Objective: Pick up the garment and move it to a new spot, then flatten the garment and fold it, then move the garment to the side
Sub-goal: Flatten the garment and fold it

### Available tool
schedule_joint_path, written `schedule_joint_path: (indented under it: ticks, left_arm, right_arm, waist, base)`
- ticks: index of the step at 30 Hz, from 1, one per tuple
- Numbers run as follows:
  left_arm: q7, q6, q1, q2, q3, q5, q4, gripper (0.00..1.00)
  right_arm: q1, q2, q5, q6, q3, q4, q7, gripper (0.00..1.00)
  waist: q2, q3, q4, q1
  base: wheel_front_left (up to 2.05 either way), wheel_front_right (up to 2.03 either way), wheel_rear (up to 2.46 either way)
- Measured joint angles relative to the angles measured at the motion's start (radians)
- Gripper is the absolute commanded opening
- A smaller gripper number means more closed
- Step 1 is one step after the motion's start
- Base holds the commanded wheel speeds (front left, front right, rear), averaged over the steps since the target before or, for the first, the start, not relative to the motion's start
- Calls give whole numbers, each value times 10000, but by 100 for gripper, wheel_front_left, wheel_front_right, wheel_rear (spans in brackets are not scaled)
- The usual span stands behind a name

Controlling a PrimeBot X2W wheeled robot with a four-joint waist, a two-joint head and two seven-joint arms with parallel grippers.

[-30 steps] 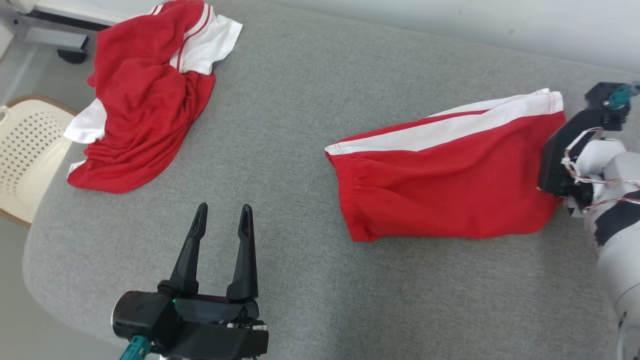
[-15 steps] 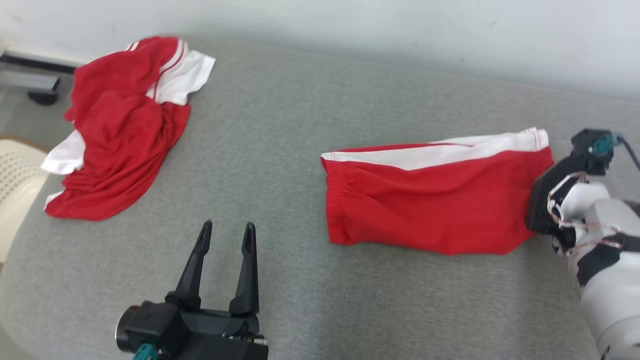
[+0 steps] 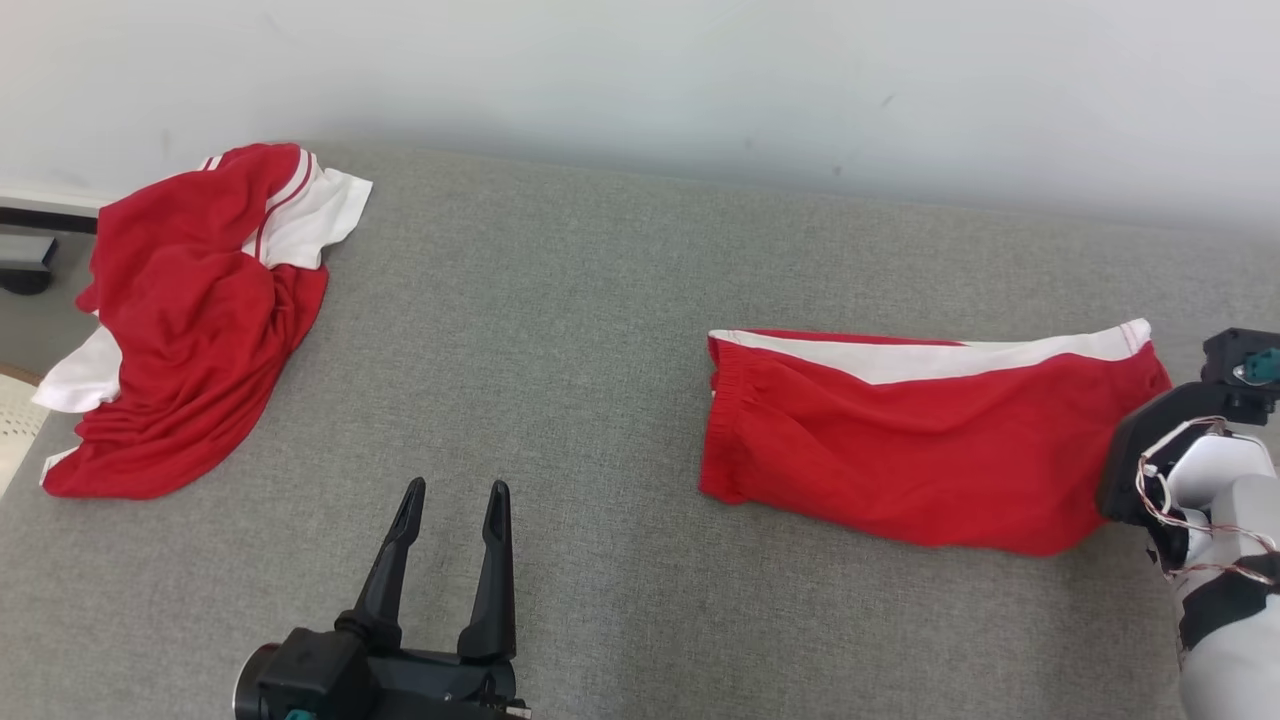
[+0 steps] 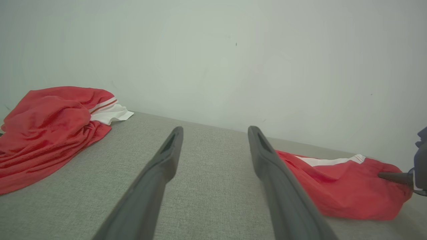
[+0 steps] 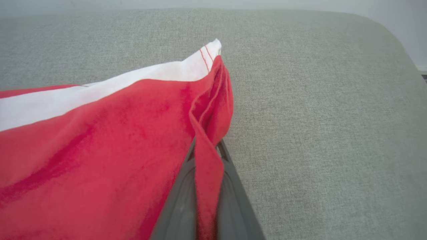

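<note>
Grey cloth covers the counter (image 3: 560, 330), and the garment (image 3: 900, 460) lies on its right half: red shorts folded lengthwise into a long band. A white stripe (image 3: 930, 360) runs along the far edge, with the gathered waistband (image 3: 725, 420) at the end nearer the middle. The hem (image 5: 213, 56) is at the outer end.

The right tool (image 5: 206, 156) is clenched on that hem end. In the right wrist view a narrow pleat of red cloth is pinched between its two fingers, with the layers bunched just above them.

By its look the cloth is a light, limp knit. It should weigh next to nothing and nothing in it can break, but it has no stiffness at all. Pulled by one end alone it would likely trail, wrinkle, or let the fold fall open, and the woven cover may drag at it.

The hem grip seems sound. A second hold at the waistband would steady the free end — the elastic is thicker there and gives more to bite on.

The left tool (image 3: 456, 487) is released, fingers spread over bare counter, well apart from the garment and holding nothing. It is the natural one for that waistband hold.

Farther left, near the far corner, a second garment (image 3: 180, 330) in red and white lies crumpled — no part of this step. Behind everything stands a plain pale wall (image 3: 640, 80).
</note>
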State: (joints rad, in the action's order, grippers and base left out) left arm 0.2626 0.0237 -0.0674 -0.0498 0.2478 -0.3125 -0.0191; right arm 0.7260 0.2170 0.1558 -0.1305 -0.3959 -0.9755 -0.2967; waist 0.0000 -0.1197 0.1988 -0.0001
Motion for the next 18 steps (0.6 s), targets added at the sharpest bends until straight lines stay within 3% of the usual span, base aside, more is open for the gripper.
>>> schedule_joint_path:
  ticks: [7, 12, 18]
  left_arm:
    - [0, -2, -4, 0, 42, -36, -63, 100]
    - [0, -6, 0, 0, 63, -75, -98, 100]
    - [0, -2, -9, 2, 153, -167, -144, 100]
  right_arm:
    - [-675, -999, 502, 0, 27, 2073, -382, 0]
    - [-1310, -1522, 8, 0, 1287, 3695, -767, 0]
    - [-1984, -1638, -744, 0, 2838, 4870, -1482, 0]
  waist:
    - [1, 119, 3, 0]
    - [1, 154, 114, 0]
    - [1, 122, 258, 0]
  base:
    - [0, 0, 0]
    - [0, 0, 0]
    - [0, 0, 0]
